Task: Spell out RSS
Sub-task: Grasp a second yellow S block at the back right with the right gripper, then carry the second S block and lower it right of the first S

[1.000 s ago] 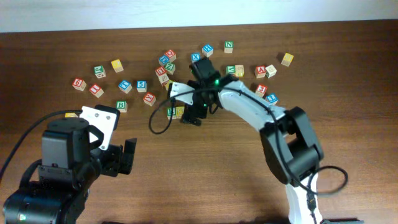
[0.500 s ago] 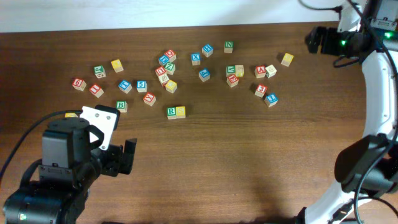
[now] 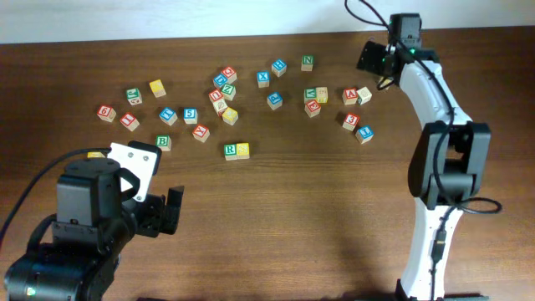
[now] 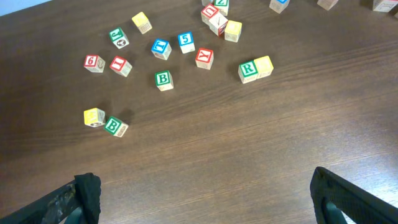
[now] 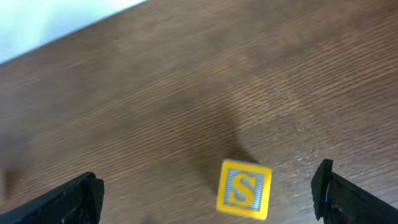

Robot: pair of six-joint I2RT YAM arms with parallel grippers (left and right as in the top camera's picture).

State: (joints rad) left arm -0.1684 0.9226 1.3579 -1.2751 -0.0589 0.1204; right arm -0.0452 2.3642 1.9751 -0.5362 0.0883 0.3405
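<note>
The R cube (image 3: 230,150) lies mid-table, touching a yellow cube (image 3: 242,150) on its right whose letter I cannot read. Both also show in the left wrist view, the R cube (image 4: 247,70) and the yellow cube (image 4: 263,66). My right gripper (image 3: 372,58) is open at the far right of the table. In the right wrist view a yellow S cube (image 5: 244,188) lies on the wood between its spread fingers (image 5: 208,196), untouched. The arm hides this cube in the overhead view. My left gripper (image 3: 171,209) is open and empty near the front left (image 4: 205,202).
Several other letter cubes are scattered along the far half: a cluster (image 3: 224,88), a green B cube (image 3: 163,142), cubes at the right (image 3: 351,96) and a blue one (image 3: 364,132). The table's far edge (image 5: 62,37) is close to the right gripper.
My right arm left the R cube and its yellow neighbour, swung out to the far right, and now hangs over the yellow S cube. The left arm has not moved.
</note>
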